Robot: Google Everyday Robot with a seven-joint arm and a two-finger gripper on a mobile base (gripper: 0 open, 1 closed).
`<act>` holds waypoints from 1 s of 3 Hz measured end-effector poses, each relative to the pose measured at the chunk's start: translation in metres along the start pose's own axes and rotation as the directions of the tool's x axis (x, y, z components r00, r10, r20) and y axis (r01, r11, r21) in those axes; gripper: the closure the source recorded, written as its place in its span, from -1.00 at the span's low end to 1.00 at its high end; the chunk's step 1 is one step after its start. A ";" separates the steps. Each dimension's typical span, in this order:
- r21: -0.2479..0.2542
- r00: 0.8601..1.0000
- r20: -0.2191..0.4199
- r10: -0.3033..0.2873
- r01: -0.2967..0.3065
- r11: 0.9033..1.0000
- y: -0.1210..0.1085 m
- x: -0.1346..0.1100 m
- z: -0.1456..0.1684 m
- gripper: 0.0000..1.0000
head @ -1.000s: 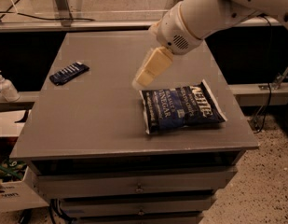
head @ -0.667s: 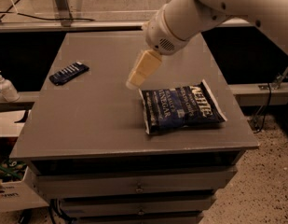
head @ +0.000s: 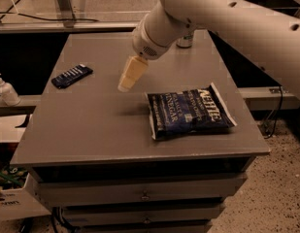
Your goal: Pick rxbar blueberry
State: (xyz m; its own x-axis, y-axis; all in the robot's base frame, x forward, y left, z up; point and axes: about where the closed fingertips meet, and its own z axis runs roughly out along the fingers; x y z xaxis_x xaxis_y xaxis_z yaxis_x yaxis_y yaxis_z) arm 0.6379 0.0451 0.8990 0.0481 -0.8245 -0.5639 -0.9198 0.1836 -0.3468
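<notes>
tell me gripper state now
Gripper: open or closed cannot be told; it hangs above the table, between the rxbar blueberry and the chip bag, touching neither.

Grey table carries three items: bar at far left, chip bag at near right, can at far edge. The gripper hovers above table centre.

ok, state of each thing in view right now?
snack bar: flat on the table, near its left edge, untouched
chip bag: flat, label up, front right
gripper: in the air between bar and bag, touching neither
can: upright at the back, partly hidden by the arm
pump bottle: upright, left of the table
drawers: closed
</notes>
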 end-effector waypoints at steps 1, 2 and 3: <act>-0.044 0.999 0.046 0.029 -0.027 0.999 -0.007 -0.015 0.036 -1.00; -0.096 0.993 0.097 0.073 -0.064 0.993 -0.009 -0.030 0.065 -1.00; -0.166 0.983 0.144 0.110 -0.085 0.982 -0.001 -0.055 0.093 -1.00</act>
State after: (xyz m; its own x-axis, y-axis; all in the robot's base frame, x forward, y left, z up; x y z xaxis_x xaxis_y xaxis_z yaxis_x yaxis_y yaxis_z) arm 0.6722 0.1403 0.8607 0.0027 -0.7133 -0.7009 -0.9725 0.1614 -0.1680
